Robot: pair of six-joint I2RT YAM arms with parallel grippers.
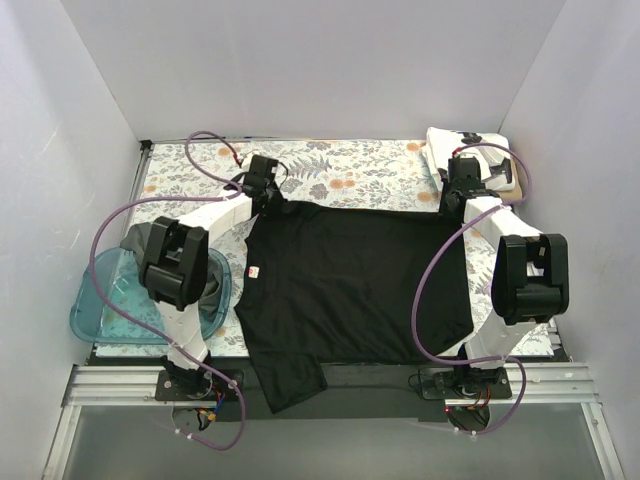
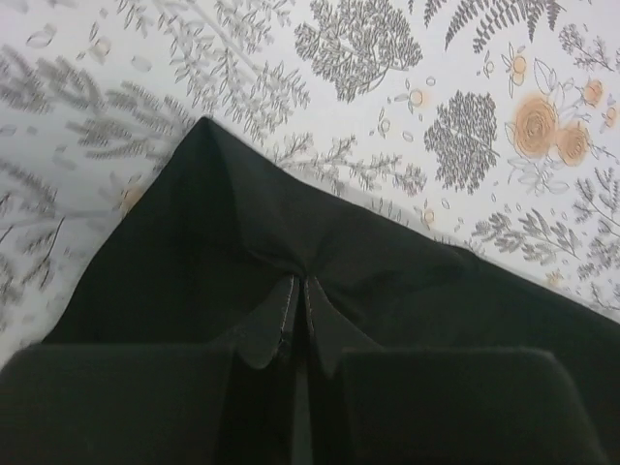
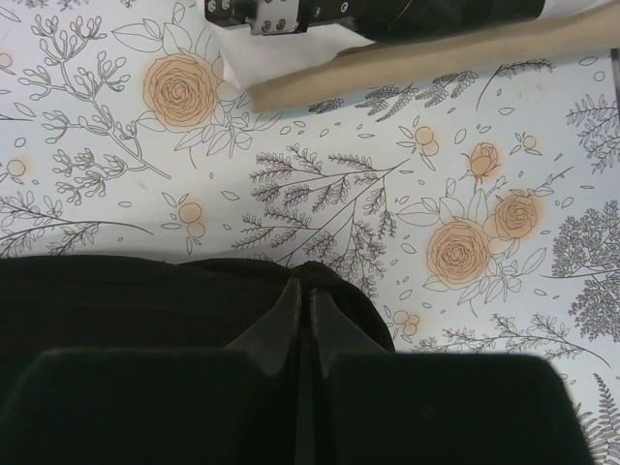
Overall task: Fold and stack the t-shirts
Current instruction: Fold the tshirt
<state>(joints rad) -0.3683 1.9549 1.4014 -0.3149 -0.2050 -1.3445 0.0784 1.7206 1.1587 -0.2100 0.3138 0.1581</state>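
The plain black t-shirt [image 1: 350,285] lies spread on the floral table cover, its small neck label [image 1: 255,271] at the left and one sleeve hanging over the near edge. My left gripper [image 1: 266,192] is shut on the shirt's far left corner; in the left wrist view the closed fingertips [image 2: 298,283] pinch a pucker of black cloth [image 2: 194,242]. My right gripper [image 1: 455,198] is shut on the far right corner; its fingertips [image 3: 302,288] clamp the black hem [image 3: 116,300]. A folded white shirt over a tan one [image 1: 470,160] sits at the back right.
A translucent blue tub [image 1: 100,310] stands at the left edge with dark grey cloth [image 1: 215,288] in it. The folded stack's tan edge [image 3: 436,58] lies just beyond my right gripper. White walls close in the table on three sides.
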